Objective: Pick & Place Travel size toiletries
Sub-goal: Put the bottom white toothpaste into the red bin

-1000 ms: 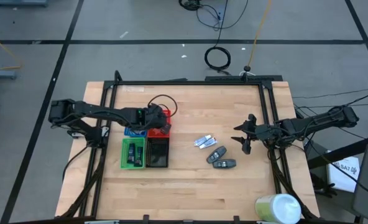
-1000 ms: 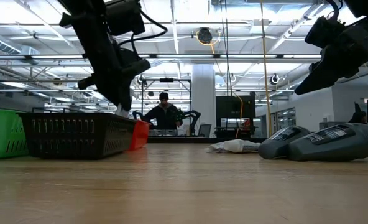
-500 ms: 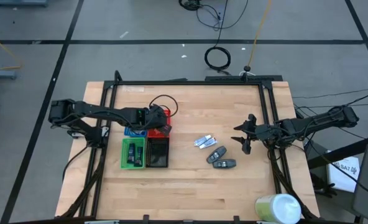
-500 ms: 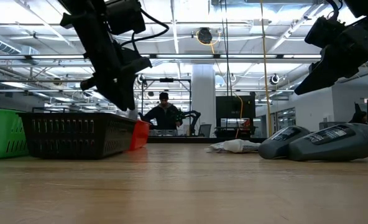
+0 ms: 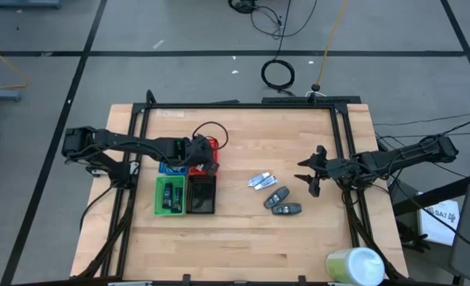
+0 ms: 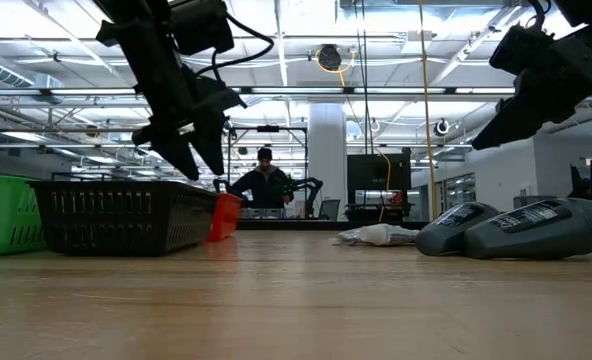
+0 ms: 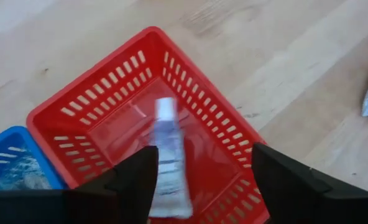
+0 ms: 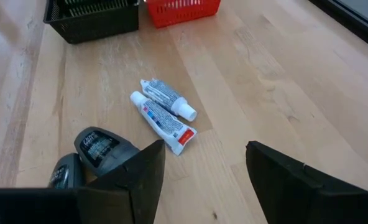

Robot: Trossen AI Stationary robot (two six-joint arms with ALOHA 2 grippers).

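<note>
My left gripper [image 5: 206, 160] hangs open over the red tray [image 7: 97, 93]. A small white tube [image 7: 170, 158] shows blurred below and between its fingers, inside the tray, free of both. My right gripper [image 5: 306, 171] stands open above the table's right side, holding nothing. Ahead of it, two white tubes [image 8: 168, 98] [image 8: 162, 121] lie side by side on the wood. Two dark grey oblong packs [image 8: 100, 146] [image 8: 63, 174] lie beside them.
Blue [image 5: 170, 168], green [image 5: 169, 195] and black [image 5: 201, 193] trays stand grouped with the red one, left of centre. A big pale cylinder [image 5: 354, 264] lies at the near right corner. A person [image 6: 263, 180] shows in the room beyond the table.
My left gripper has opened above the red tray and let go of the white tube, which has dropped into the tray. The arm has stayed nearly where it was.
</note>
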